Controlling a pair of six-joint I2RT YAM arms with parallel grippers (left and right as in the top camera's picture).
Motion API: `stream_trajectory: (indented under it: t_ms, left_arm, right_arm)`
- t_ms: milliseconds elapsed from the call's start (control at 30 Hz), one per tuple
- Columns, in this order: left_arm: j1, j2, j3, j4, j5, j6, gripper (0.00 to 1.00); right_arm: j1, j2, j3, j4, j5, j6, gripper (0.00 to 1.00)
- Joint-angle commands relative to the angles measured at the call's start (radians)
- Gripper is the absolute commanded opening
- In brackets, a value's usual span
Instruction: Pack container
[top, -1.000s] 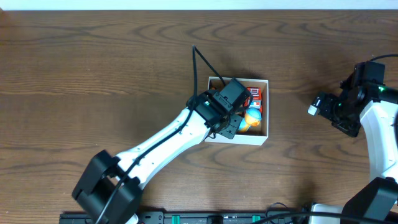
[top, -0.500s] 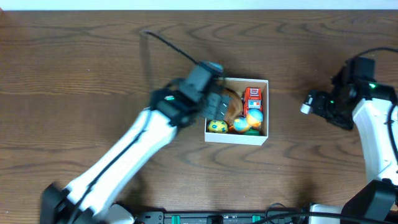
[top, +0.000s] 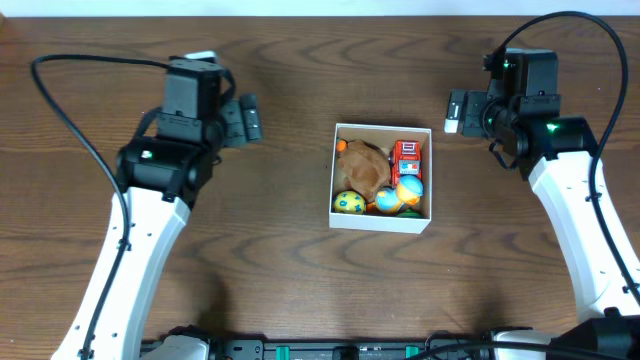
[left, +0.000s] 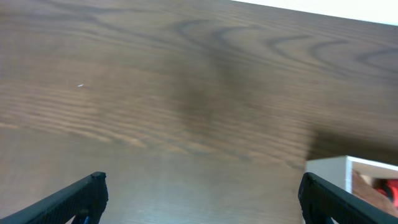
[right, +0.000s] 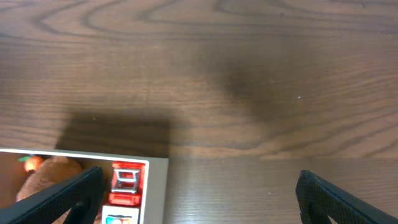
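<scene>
The container, a square white box with a tan inside, sits mid-table. It holds a brown plush, a red toy truck, a yellow-and-blue ball and a blue-orange ball. My left gripper hovers to the box's upper left, open and empty; the left wrist view shows its gripper over bare wood, with the container's corner at the right edge. My right gripper is open and empty off the box's upper right. In the right wrist view this gripper hovers clear of the container wall, with the truck beside it.
The dark wooden table extends all around the box. A pale strip runs along the far edge. Black cables loop from both arms. Base hardware lines the near edge.
My left arm has pulled out of the box and swung up and left, its jaws opening. The right arm has moved toward the far side and slightly left, still open.
</scene>
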Motion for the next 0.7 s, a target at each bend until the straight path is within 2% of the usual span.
stream_trajectory:
  t_ms: [0,133,300,567,667]
  left_arm:
    - [0.035,-0.033,0.005,-0.043,-0.009,0.01,0.98]
    - [0.037,-0.128,0.005,-0.097,-0.003,0.021,0.98]
    - [0.035,-0.354,-0.043,-0.131,0.049,0.055,0.98]
    - [0.035,-0.822,-0.267,-0.151,0.049,0.054,0.98]
    - [0.035,-0.946,-0.346,-0.191,0.048,0.037,0.98]
  right_arm:
    - [0.006,-0.053,0.016,-0.038,0.023,-0.024,0.99]
    - [0.007,-0.18,0.014,-0.1,0.043,0.008,0.99]
    - [0.007,-0.421,-0.019,-0.125,0.111,0.031,0.99]
    - [0.007,-0.826,-0.245,-0.179,0.137,0.059,0.99]
    - [0.007,-0.957,-0.348,-0.212,0.136,0.077,0.99]
